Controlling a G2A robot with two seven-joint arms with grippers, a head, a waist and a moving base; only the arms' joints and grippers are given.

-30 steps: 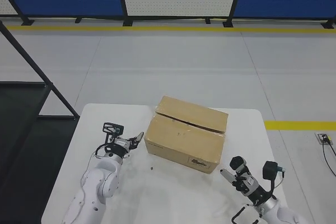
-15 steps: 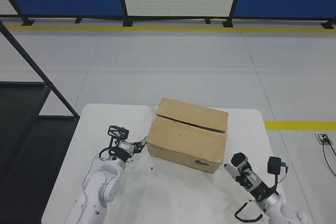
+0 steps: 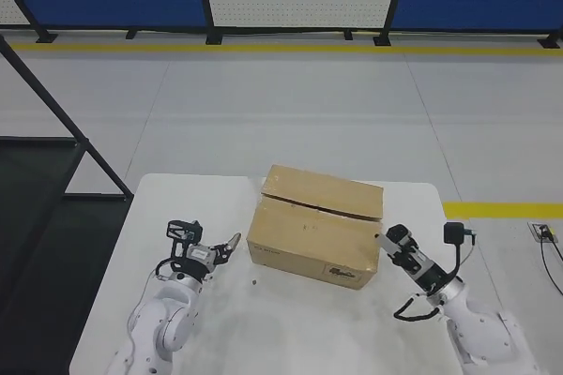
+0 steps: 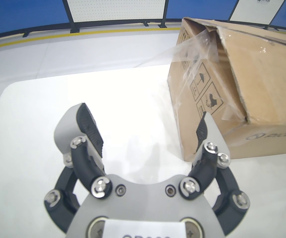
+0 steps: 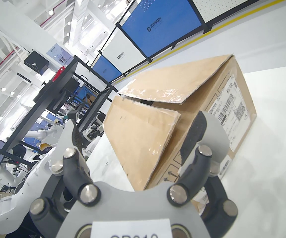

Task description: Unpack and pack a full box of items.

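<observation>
**Now: box (image 3: 314,230) shut on the counter (image 3: 291,319), an open claw at each end**

Top view: the brown cardboard box sits in the middle of the white counter, slightly skewed, with its two top flaps folded down and a seam running left to right across the lid. The left claw (image 3: 230,244) is well above the counter just beside the box's left end, its fingers spread and holding nothing. The right claw (image 3: 392,236) is beside the middle of the box's right end, very close to it; whether it touches the cardboard I cannot tell.

Left wrist view: the left claw (image 4: 144,112) is wide open and empty above bare counter (image 4: 58,100). The box (image 4: 244,75) stands just beyond one fingertip. A loose strip of clear tape (image 4: 192,53) hangs off its left end, over the printed handling symbols.

Right wrist view: the right claw (image 5: 135,122) is also spread open, gripping nothing, with the corner of the box (image 5: 158,115) showing between its fingers. The far flap (image 5: 182,82) rides a little above the near flap (image 5: 140,125). A white shipping label (image 5: 232,100) is stuck on the box's right end.
</observation>
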